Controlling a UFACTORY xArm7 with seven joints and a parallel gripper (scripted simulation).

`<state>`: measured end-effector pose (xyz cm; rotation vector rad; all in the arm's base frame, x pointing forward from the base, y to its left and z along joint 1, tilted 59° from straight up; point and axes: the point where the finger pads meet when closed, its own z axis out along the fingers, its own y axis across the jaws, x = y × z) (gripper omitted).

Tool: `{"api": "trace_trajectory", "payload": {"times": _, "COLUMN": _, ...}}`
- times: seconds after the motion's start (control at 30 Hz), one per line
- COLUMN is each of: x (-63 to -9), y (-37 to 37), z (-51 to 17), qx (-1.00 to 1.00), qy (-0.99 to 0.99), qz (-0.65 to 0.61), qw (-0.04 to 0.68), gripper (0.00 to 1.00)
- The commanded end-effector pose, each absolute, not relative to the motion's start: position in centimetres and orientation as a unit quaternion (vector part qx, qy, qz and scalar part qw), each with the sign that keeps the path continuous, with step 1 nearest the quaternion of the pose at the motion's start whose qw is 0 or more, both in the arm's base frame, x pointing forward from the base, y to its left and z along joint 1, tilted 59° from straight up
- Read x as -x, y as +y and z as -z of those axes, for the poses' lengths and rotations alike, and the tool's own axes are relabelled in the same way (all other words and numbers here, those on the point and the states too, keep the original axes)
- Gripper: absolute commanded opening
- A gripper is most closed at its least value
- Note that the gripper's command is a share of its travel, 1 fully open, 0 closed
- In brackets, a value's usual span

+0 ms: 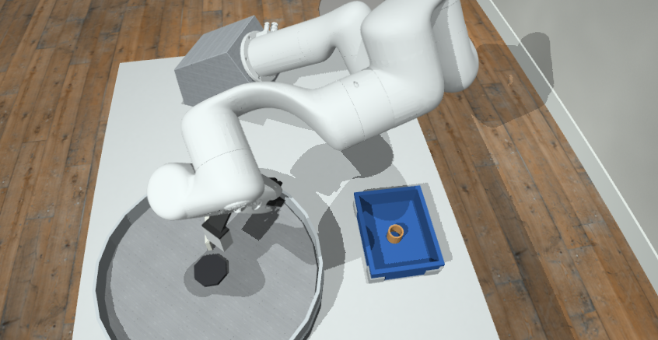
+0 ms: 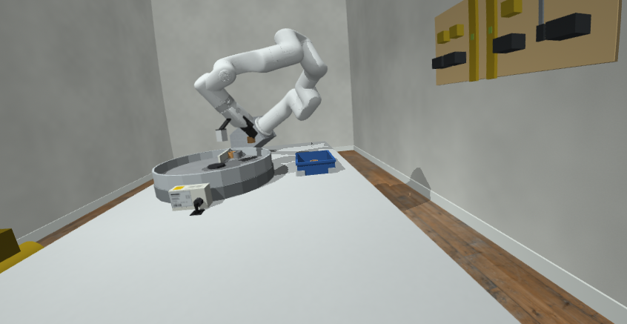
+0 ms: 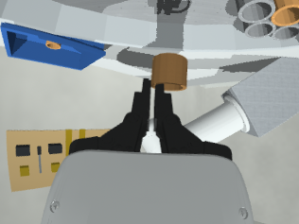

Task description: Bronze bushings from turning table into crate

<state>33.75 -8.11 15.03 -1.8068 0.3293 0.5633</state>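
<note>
My gripper (image 1: pixel 276 198) (image 2: pixel 251 135) (image 3: pixel 152 91) is shut on the wall of a bronze bushing (image 2: pixel 250 139) (image 3: pixel 169 70), held above the turning table's rim side; the top view hides this bushing. On the turning table (image 1: pixel 152 264) (image 2: pixel 210 182) (image 3: pixel 71 20), another bronze bushing (image 2: pixel 230 154) (image 3: pixel 285 4) stands beside several steel bushings (image 2: pixel 237 155) (image 3: pixel 259 37); the arm hides this group in the top view. The blue crate (image 1: pixel 404 271) (image 2: pixel 315 167) (image 3: pixel 78 60) holds one bronze bushing (image 1: pixel 392 238) (image 2: pixel 313 160) (image 3: pixel 53 45).
The turning table has a raised rim, a dark octagonal hub (image 1: pixel 211 270) (image 2: pixel 216 165) and a pale upright bar (image 1: pixel 208 246) (image 2: pixel 224 156). A labelled box (image 2: pixel 188 196) stands before it. A grey block (image 1: pixel 211 243) sits on a black bracket beside the gripper.
</note>
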Motion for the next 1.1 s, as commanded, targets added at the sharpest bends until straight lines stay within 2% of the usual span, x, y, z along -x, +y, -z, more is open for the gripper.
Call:
{"api": "trace_trajectory", "payload": {"times": 0.0, "x": -33.2, "y": -5.9, "z": -18.4, "qx": 0.773, "qy": 0.145, "qz": -0.236, "qw": 0.571, "gripper": 0.00}}
{"api": "trace_trajectory", "payload": {"times": 1.07, "x": -30.7, "y": 6.4, "z": -34.5, "qx": 0.773, "qy": 0.145, "qz": -0.236, "qw": 0.571, "gripper": 0.00}}
